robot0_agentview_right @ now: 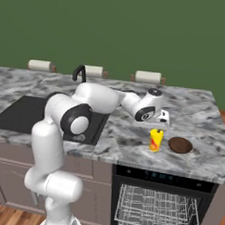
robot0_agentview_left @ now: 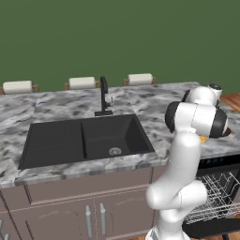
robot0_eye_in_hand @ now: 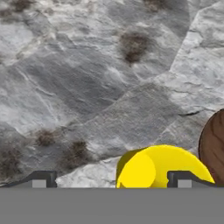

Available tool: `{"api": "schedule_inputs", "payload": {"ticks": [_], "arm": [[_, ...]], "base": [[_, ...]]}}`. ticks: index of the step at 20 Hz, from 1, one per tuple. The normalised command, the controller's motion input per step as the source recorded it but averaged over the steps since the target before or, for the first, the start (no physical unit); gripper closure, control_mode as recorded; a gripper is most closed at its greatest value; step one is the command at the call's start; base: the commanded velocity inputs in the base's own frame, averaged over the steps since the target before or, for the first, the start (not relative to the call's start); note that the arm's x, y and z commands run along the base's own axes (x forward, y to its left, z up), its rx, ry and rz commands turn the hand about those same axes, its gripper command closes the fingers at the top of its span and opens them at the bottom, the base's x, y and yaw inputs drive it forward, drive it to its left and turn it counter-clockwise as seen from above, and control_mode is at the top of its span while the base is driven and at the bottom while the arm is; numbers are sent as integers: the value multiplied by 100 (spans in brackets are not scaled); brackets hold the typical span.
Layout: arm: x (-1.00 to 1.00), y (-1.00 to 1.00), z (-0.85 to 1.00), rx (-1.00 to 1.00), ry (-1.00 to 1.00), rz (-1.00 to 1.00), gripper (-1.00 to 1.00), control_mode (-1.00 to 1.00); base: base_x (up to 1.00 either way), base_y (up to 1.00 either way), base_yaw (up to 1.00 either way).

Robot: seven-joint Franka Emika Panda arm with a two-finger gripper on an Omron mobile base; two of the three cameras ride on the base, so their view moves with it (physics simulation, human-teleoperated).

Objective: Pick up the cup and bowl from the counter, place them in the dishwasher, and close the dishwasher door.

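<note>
Cup (robot0_eye_in_hand: 162, 168) looks light, rigid, slick; bowl (robot0_eye_in_hand: 215, 142) at 3 o'clock; gripper (robot0_eye_in_hand: 114, 178) wide open, empty; pinch sidewalls

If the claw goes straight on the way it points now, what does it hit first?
Probably the marble counter. The open claw points down at bare worktop, with the yellow cup low in the hand view by one fingertip and the bowl beside it. Depth is unclear; the cup might be clipped.
</note>
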Motion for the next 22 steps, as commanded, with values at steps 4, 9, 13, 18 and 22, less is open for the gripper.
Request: {"api": "schedule_inputs", "payload": {"ticks": [4, 9, 13, 18, 22], "arm": [[21, -19, -17, 0, 0, 0, -100, -100], [21, -11, -25, 0, 0, 0, -100, -100], [22, -1, -38, 1, 0, 0, -100, -100], [22, 0, -36, 1, 0, 0, 100, -100], [0, 0, -7, 0, -2, 0, 100, -100]], "base": [[0, 0, 0], [0, 0, 0], [0, 0, 0], [0, 0, 0], [0, 0, 0]]}}
